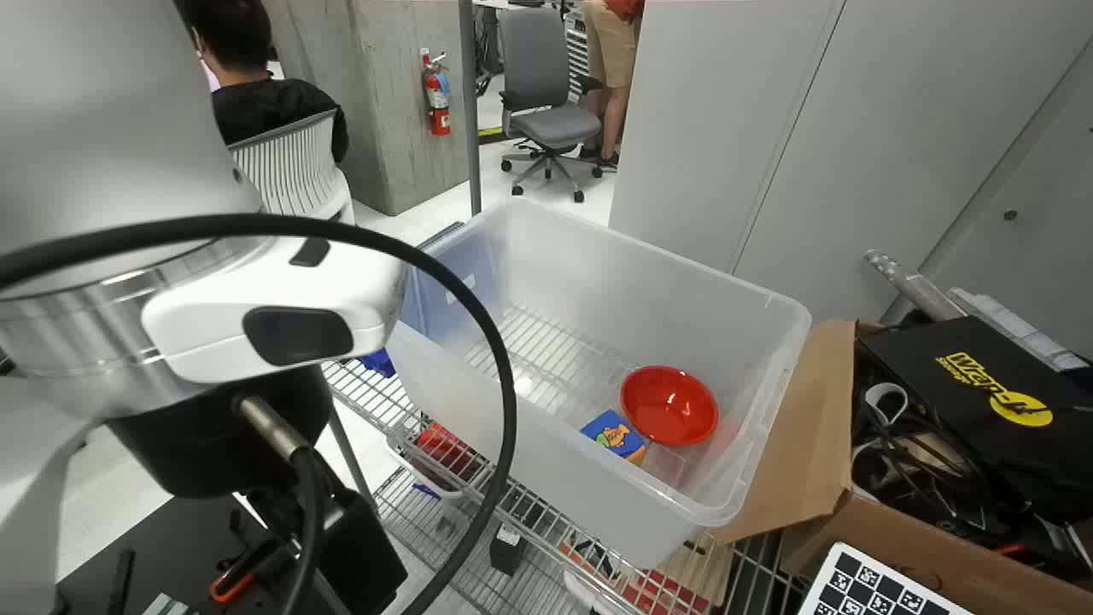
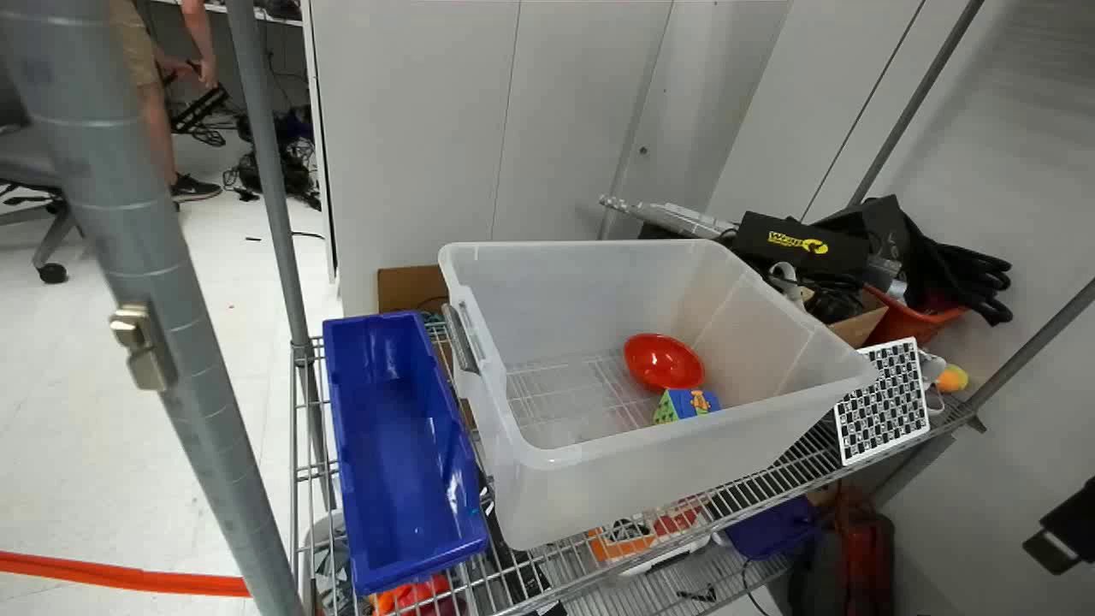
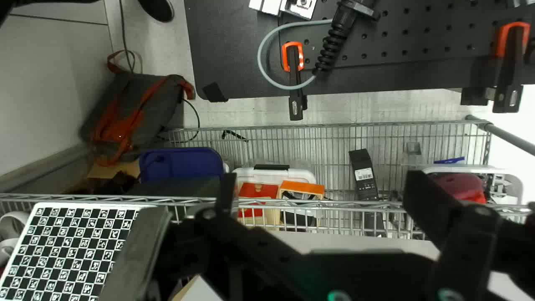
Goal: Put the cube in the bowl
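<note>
In front of me there is the wire shelf (image 2: 796, 470), and on it stands the large translucent bin (image 2: 667, 488). Beside one end of the bin there is a cardboard box (image 1: 798, 444), with a flap turned toward it; beside the opposite end lies a blue tray (image 2: 398, 488). A checkered board (image 2: 883, 400) stands tilted near the bin, and in the wrist view a part of it is hidden. My gripper (image 3: 322, 191) is outside the bin, and its two jaws stand wide apart. The bowl (image 1: 669, 406), which is red and glossy, rests on the floor of the bin with its mouth upward, in both exterior views. The smallest is the cube (image 1: 613, 436), with an orange figure on its blue face. It lies on the same floor, outside the bowl and just beside it; whether the two touch, I cannot tell.
</note>
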You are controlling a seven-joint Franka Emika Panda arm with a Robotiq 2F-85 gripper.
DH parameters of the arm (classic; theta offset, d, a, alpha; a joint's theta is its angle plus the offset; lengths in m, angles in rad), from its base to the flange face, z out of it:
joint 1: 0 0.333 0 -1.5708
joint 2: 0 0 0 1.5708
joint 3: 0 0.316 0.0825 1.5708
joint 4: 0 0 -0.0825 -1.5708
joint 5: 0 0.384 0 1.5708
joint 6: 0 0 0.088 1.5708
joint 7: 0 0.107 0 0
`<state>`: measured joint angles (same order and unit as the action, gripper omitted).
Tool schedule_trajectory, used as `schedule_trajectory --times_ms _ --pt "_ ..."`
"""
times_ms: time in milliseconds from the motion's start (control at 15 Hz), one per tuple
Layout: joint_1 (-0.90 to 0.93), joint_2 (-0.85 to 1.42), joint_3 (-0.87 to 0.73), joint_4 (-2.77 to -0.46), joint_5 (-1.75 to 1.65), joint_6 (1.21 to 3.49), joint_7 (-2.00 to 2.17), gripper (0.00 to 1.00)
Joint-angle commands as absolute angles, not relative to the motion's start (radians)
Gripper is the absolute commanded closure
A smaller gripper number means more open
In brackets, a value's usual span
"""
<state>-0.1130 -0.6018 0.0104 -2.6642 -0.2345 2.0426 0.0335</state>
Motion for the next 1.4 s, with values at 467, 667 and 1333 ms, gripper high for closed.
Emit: schedule_trajectory --times_ms 467,667,1333 --pt "-0.103 -0.602 0.002 -2.662 -0.239 2.039 0.038 0.00" --pt "-0.105 -0.592 0.000 -2.654 -0.234 2.049 0.044 0.00" --pt "-0.079 -0.367 -0.005 -2.427 -0.041 2.384 0.135 0.00"
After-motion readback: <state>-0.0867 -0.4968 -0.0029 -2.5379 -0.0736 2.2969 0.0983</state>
